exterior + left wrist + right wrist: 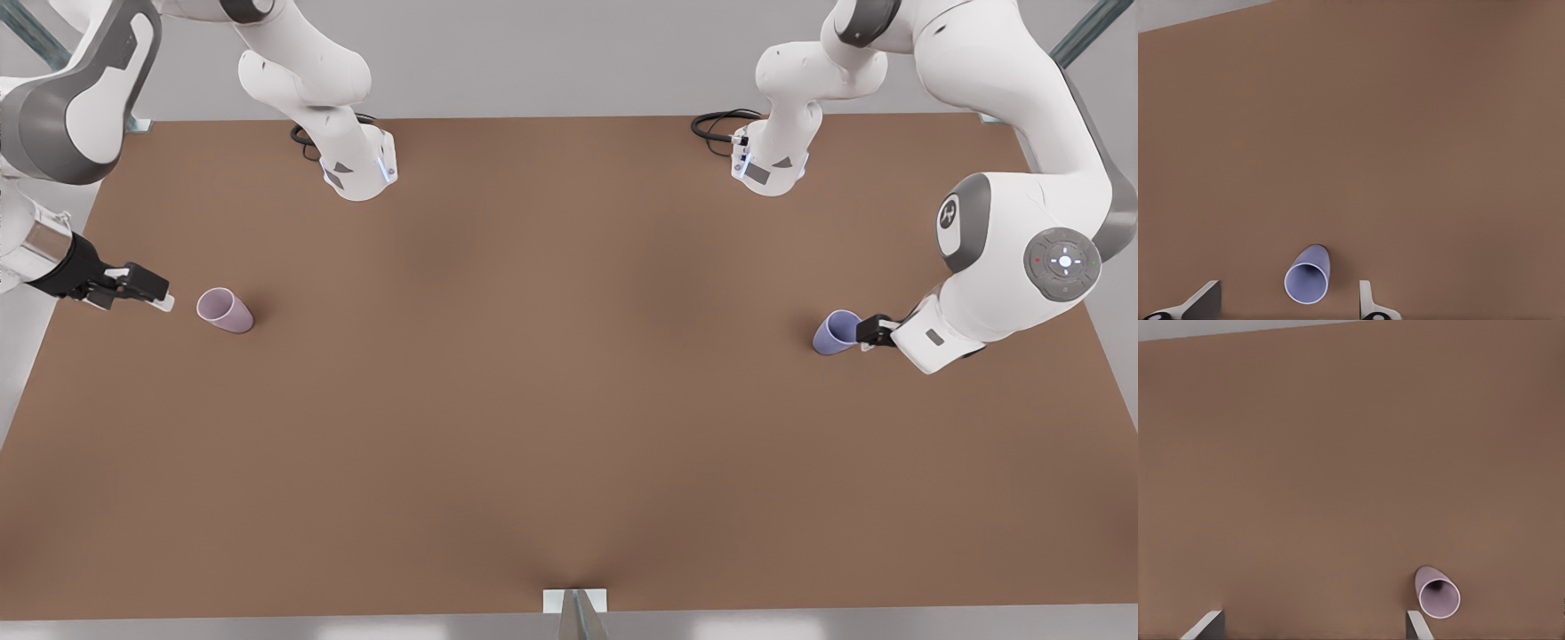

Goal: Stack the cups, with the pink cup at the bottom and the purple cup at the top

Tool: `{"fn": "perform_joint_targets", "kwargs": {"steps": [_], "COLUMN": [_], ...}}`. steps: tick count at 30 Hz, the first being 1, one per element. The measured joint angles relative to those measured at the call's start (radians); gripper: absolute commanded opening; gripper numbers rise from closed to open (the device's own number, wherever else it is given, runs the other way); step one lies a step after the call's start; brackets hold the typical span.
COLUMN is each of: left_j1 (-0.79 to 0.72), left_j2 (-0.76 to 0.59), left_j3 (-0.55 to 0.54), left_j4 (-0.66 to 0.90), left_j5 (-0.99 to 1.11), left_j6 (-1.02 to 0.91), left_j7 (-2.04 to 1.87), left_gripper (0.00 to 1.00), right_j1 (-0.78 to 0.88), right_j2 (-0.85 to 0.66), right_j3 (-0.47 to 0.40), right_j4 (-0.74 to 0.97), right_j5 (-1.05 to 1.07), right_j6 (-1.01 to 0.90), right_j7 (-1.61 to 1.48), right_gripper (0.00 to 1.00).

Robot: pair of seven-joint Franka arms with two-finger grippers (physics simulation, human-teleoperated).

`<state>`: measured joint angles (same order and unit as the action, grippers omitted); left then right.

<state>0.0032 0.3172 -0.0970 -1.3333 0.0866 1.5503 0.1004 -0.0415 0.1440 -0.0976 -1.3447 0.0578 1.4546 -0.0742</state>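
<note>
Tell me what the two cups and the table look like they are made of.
Pink cup and purple cup: probably matte plastic or glazed ceramic, since the walls are smooth, evenly coloured and without glare. Table: a flat brown, dull surface, perhaps fibreboard or a mat; it has no visible grain.

Pale pink cup (225, 310) upright at the front view's left, periwinkle purple cup (836, 332) upright far right, well apart

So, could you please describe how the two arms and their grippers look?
Both arms are glossy white with grey joint sections. The left gripper and right gripper have black bodies and pale fingers. Black cables coil at each base, and one joint bears a round grey cap with small lights.
</note>
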Motion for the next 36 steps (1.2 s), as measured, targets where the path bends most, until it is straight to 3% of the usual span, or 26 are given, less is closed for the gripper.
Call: {"fn": "perform_joint_targets", "kwargs": {"steps": [4,8,12,20,29,36], "left_j1": [0.001,0.004,0.004,0.004,0.003,0.003], "left_j2": [0.0,0.011,0.019,0.027,0.038,0.046], "left_j3": [0.003,0.005,0.013,0.023,0.024,0.024], "left_j4": [-0.01,-0.023,-0.029,-0.029,-0.029,-0.029], "left_j5": [-0.002,-0.004,-0.006,-0.006,-0.006,-0.006], "left_j6": [-0.005,-0.007,-0.008,-0.011,-0.014,-0.019], "left_j7": [0.006,0.01,0.013,0.02,0.023,0.024], "left_gripper": [1.0,1.0,1.0,1.0,1.0,1.0], "right_j1": [-0.004,-0.031,-0.051,-0.111,-0.105,-0.112], "right_j2": [0.022,-0.054,-0.055,0.051,0.011,-0.019], "right_j3": [-0.003,-0.015,-0.088,-0.254,-0.273,-0.318], "right_j4": [-0.036,-0.263,-0.386,-0.606,-0.854,-0.948], "right_j5": [-0.006,-0.004,0.002,0.047,0.057,0.053], "right_j6": [0.003,0.061,0.116,0.391,0.744,0.87], "right_j7": [-0.003,-0.008,-0.041,-0.192,-0.418,-0.591], "right_gripper": [1.0,1.0,1.0,1.0,1.0,1.0]}}
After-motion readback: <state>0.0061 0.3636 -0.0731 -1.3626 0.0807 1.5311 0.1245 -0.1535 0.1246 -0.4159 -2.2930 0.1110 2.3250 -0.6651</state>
